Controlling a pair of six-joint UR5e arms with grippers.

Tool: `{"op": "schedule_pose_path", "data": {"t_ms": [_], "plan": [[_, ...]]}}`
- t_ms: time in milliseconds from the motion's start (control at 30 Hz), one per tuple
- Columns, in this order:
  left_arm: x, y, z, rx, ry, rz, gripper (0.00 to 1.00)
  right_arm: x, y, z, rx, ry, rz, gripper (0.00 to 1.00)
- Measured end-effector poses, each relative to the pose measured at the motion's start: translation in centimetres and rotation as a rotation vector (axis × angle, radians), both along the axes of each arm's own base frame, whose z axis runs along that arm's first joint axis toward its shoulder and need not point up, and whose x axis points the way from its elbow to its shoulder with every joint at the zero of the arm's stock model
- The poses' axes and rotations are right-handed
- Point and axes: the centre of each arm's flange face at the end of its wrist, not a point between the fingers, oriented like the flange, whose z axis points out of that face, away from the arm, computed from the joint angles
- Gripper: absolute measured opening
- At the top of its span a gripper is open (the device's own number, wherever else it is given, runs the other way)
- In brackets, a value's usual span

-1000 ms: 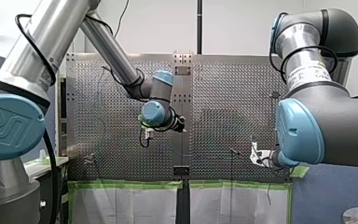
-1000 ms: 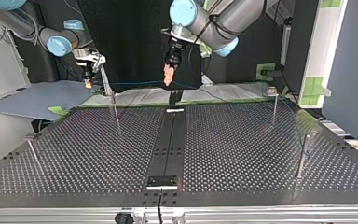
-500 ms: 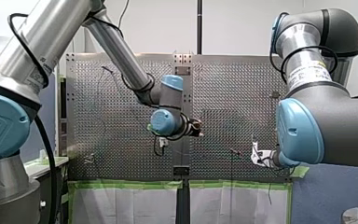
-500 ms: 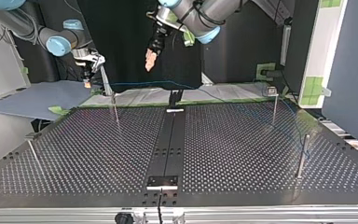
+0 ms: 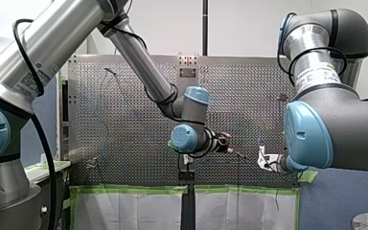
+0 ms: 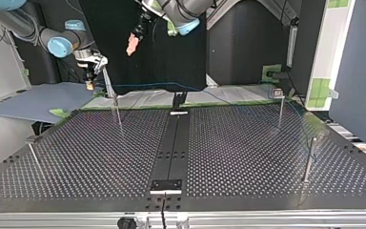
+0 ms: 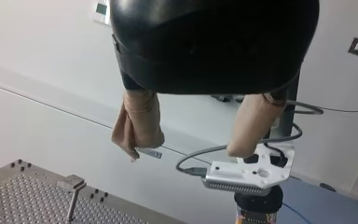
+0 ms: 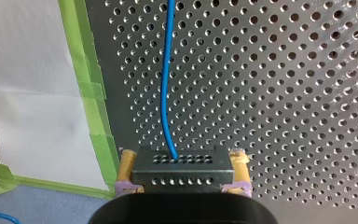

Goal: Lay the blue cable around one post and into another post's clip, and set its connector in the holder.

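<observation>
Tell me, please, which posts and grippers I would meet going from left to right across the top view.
Leftmost post → right gripper → second post → left gripper → third post → rightmost post.

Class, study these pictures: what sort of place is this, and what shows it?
Probably a robotics laboratory or test cell: two grey-and-blue jointed robot arms reach over a perforated metal table fitted with thin metal posts and a thin blue cable.

A robotics lab: perforated metal table (image 6: 248,143) edged with green tape (image 8: 91,107).
</observation>
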Motion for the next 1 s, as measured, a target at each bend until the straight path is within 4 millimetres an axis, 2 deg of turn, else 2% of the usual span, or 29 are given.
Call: {"op": "schedule_pose_path", "data": {"t_ms": [100, 433, 533, 1000], "plan": [[0.9, 0.1, -0.1, 0.001, 0.001, 0.012, 1.0, 0.0, 0.0, 0.0, 0.0, 0.0, 0.001, 0.0], [5.7, 2.3, -0.2, 0.009, -0.002, 0.087, 1.0, 0.2, 0.0, 0.0, -0.001, 0.001, 0.003, 0.0], [6.6, 2.8, -0.2, 0.008, -0.003, 0.098, 1.0, 0.2, 0.1, 0.0, -0.001, 0.002, 0.004, 0.0], [7.9, 1.8, 0.6, -0.013, -0.015, 0.082, 1.0, 0.2, -0.2, 0.2, -0.004, 0.003, 0.004, 0.0]]}}
